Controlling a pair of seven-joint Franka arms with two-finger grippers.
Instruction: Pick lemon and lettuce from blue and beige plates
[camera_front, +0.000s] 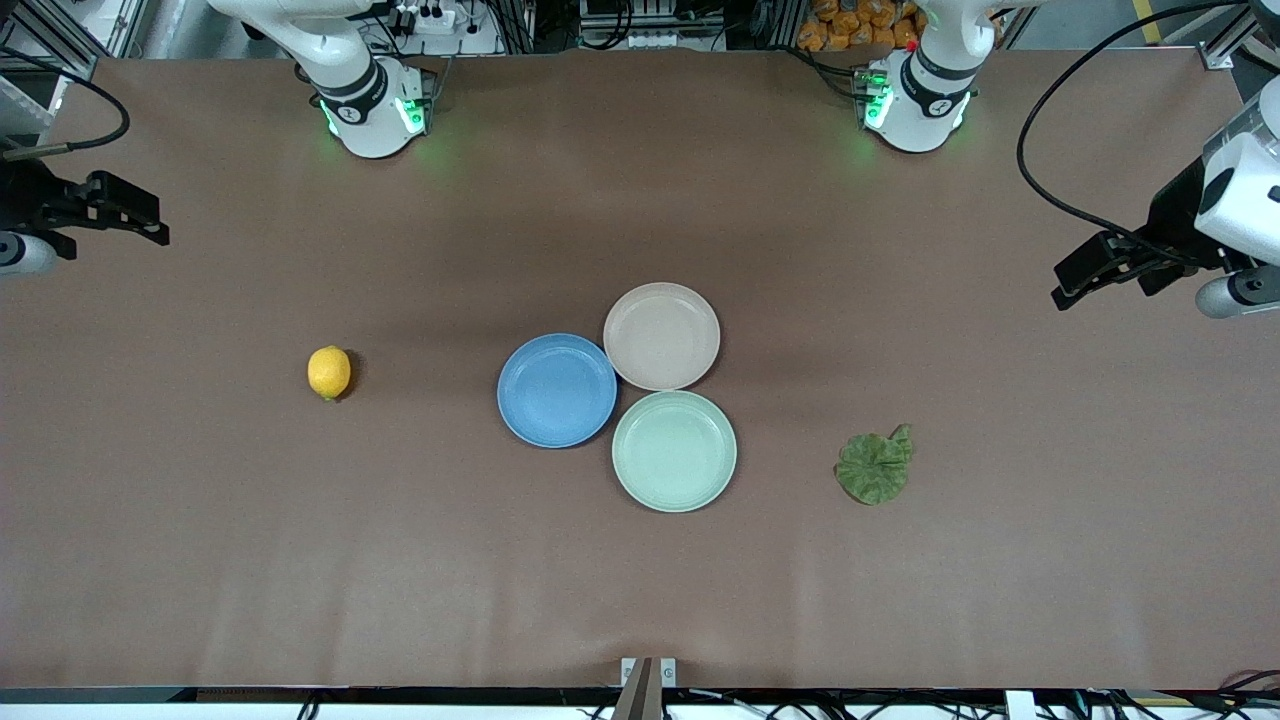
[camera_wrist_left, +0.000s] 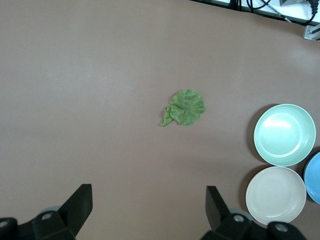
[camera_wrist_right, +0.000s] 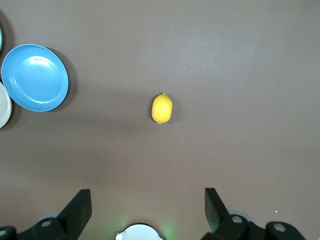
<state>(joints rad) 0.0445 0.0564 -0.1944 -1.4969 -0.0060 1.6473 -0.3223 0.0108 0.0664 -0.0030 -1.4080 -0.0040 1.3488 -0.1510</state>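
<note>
The lemon (camera_front: 329, 372) lies on the bare table toward the right arm's end, also in the right wrist view (camera_wrist_right: 162, 108). The lettuce (camera_front: 875, 467) lies on the table toward the left arm's end, also in the left wrist view (camera_wrist_left: 185, 107). The blue plate (camera_front: 556, 390) and the beige plate (camera_front: 661, 335) stand empty at mid-table, touching. My left gripper (camera_front: 1075, 283) is open and empty, high at the left arm's end. My right gripper (camera_front: 145, 222) is open and empty, high at the right arm's end.
A pale mint-green plate (camera_front: 674, 450), empty, touches the blue and beige plates and is nearest the front camera. The two arm bases (camera_front: 375, 110) (camera_front: 915, 100) stand at the table's back edge.
</note>
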